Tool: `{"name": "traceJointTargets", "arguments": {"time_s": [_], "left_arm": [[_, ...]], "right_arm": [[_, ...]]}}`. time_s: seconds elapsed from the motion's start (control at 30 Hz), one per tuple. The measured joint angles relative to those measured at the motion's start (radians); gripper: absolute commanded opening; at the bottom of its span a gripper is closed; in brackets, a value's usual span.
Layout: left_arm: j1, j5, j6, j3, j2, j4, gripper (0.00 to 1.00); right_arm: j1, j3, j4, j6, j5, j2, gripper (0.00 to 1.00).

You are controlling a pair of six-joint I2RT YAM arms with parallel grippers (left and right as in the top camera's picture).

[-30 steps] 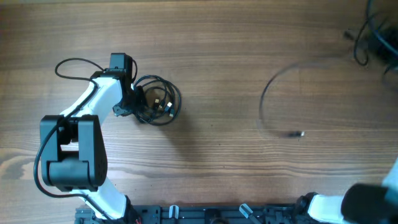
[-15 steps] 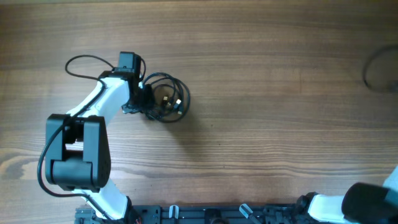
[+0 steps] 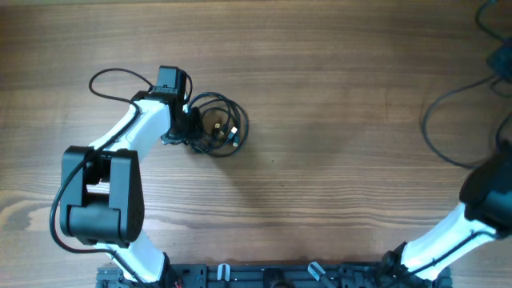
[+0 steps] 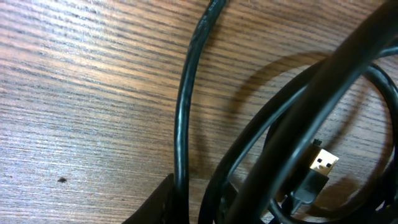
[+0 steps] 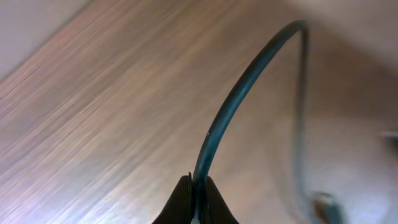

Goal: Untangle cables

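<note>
A small coiled bundle of thin black cables (image 3: 222, 126) lies on the wooden table left of centre. My left gripper (image 3: 190, 131) is at its left edge, part open beside one strand. The left wrist view shows that strand (image 4: 183, 118) running up from beside my finger (image 4: 160, 202), with more loops and a gold plug (image 4: 323, 162) to the right. Another black cable (image 3: 436, 132) curves in an arc at the far right. In the right wrist view my right gripper (image 5: 198, 190) is shut on this cable (image 5: 239, 102), held above the table.
My right arm (image 3: 488, 196) enters from the lower right corner. More dark wires (image 3: 498, 56) sit at the top right edge. A thicker black wire (image 3: 112, 76) loops off the left arm. The rig's rail (image 3: 272, 276) runs along the near edge.
My left gripper and the coiled bundle have shifted slightly right and up. The loose cable at right has been carried off the table toward the right edge, and my right arm has come into view.
</note>
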Motion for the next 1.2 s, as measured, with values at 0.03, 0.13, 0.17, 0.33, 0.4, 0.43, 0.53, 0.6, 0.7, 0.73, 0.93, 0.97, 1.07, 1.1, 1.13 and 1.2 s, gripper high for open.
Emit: {"name": "traceJointTargets", "arguments": {"time_s": [0.03, 0.13, 0.17, 0.33, 0.4, 0.43, 0.53, 0.6, 0.7, 0.73, 0.93, 0.97, 1.07, 1.1, 1.13, 1.2], "left_arm": [[0.000, 0.000, 0.000, 0.000, 0.000, 0.000, 0.22], [0.000, 0.000, 0.000, 0.000, 0.000, 0.003, 0.23], [0.000, 0.000, 0.000, 0.000, 0.000, 0.002, 0.23], [0.000, 0.000, 0.001, 0.000, 0.000, 0.003, 0.27], [0.000, 0.000, 0.004, 0.000, 0.000, 0.003, 0.27], [0.000, 0.000, 0.004, 0.000, 0.000, 0.003, 0.27], [0.000, 0.000, 0.006, 0.000, 0.000, 0.004, 0.16], [0.000, 0.000, 0.008, 0.000, 0.000, 0.010, 0.14], [0.000, 0.003, 0.011, 0.000, 0.000, 0.018, 0.11], [0.000, 0.004, 0.011, 0.000, 0.000, 0.018, 0.10], [0.000, 0.117, 0.064, 0.000, 0.000, 0.030, 0.11], [0.000, 0.162, 0.079, 0.000, 0.000, 0.029, 0.11], [0.000, 0.223, 0.102, 0.000, 0.000, 0.029, 0.10], [0.000, 0.229, 0.114, 0.000, 0.000, 0.029, 0.10], [0.000, 0.267, 0.127, 0.000, 0.000, 0.029, 0.10], [0.000, 0.360, 0.173, 0.000, 0.000, 0.029, 0.11]], "right_arm": [[0.001, -0.001, 0.011, 0.002, -0.035, 0.019, 0.38], [0.001, -0.003, 0.060, -0.003, -0.101, 0.038, 1.00], [0.001, -0.003, 0.080, -0.007, -0.110, 0.037, 1.00], [0.001, -0.003, 0.098, -0.050, -0.133, 0.037, 1.00], [0.001, -0.003, 0.099, -0.058, -0.143, 0.037, 1.00], [0.001, -0.003, 0.097, -0.061, -0.151, 0.037, 1.00], [0.001, -0.003, 0.052, -0.062, -0.223, 0.037, 0.91], [0.001, -0.003, 0.012, -0.065, -0.288, 0.037, 0.91], [0.008, -0.003, -0.082, -0.068, -0.381, 0.037, 0.89], [0.011, -0.003, -0.102, -0.069, -0.395, 0.037, 0.89], [0.087, -0.042, -0.257, -0.069, -0.472, 0.037, 0.96], [0.129, -0.070, -0.282, -0.069, -0.480, 0.037, 0.97], [0.196, -0.117, -0.313, -0.072, -0.488, 0.037, 0.99], [0.225, -0.143, -0.317, -0.072, -0.490, 0.037, 0.99], [0.248, -0.166, -0.316, -0.072, -0.491, 0.037, 1.00], [0.318, -0.235, -0.304, -0.072, -0.494, 0.037, 1.00]]}}
